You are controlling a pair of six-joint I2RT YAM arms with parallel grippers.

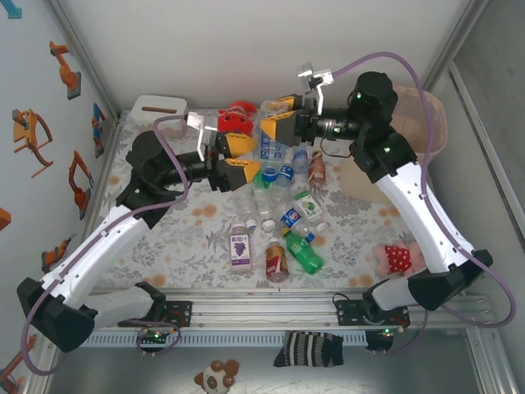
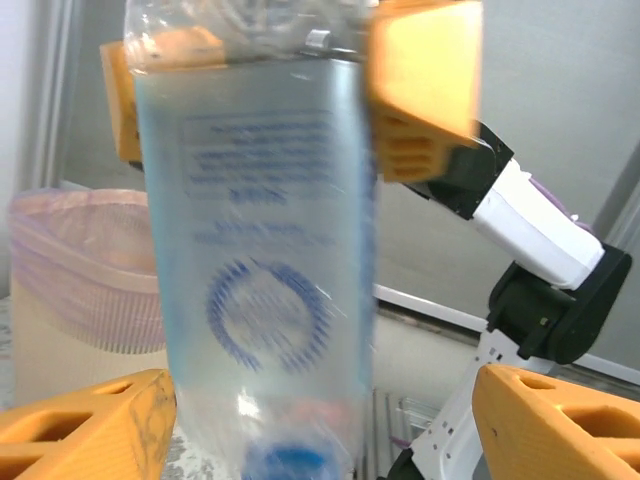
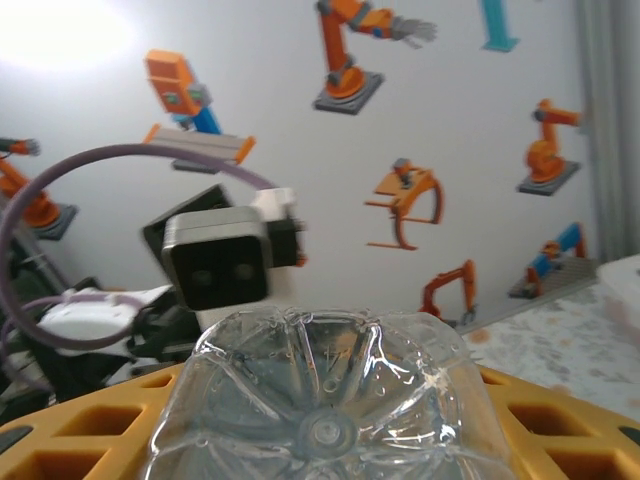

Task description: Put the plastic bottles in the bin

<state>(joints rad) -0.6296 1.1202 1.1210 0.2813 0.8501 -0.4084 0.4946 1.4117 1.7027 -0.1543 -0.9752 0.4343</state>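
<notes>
Right claw (image 1: 280,116) clamps the clear blue-labelled plastic bottle (image 2: 260,280), label blurred, cap cut off; left claw (image 1: 239,156) gapes around it, both outstretched toward upper centre.

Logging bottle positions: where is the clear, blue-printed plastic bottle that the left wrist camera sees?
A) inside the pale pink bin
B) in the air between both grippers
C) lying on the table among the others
B: the clear plastic bottle is clamped in the right gripper, with the left gripper spread open around its cap end.
</notes>
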